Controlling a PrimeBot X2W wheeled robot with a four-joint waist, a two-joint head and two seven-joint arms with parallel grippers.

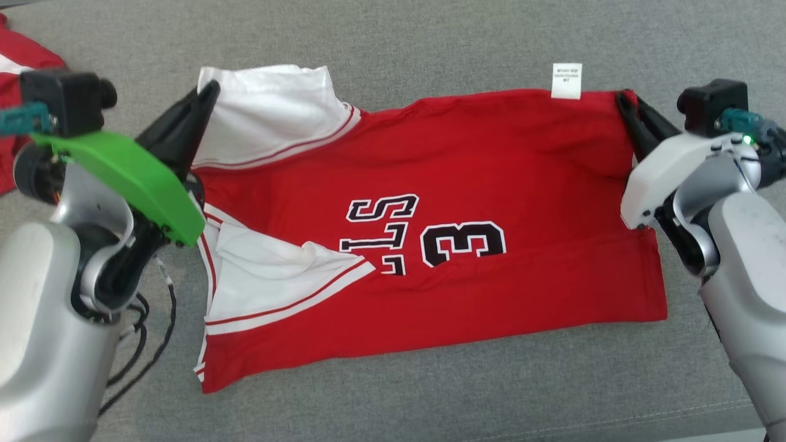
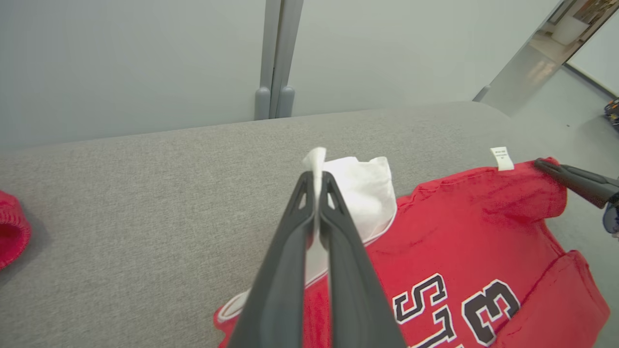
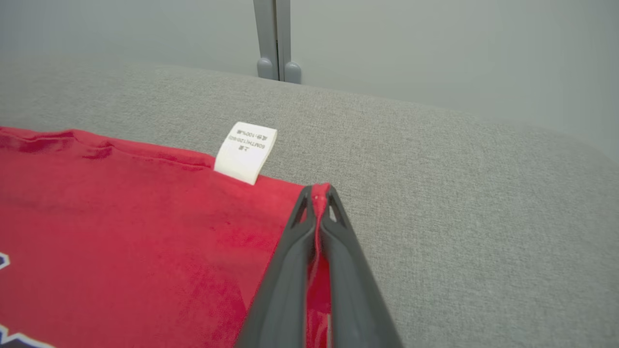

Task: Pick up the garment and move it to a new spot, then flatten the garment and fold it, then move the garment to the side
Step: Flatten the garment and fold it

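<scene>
Garment (image 1: 491, 159): judged soft, light, limp. Far edge is pinched at both corners, by left hand (image 1: 207, 92) and right hand (image 1: 621, 98).

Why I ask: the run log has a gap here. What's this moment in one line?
red jersey: lying on grey cushion | left gripper: shut on its white sleeve | right gripper: shut on its far right corner
</scene>
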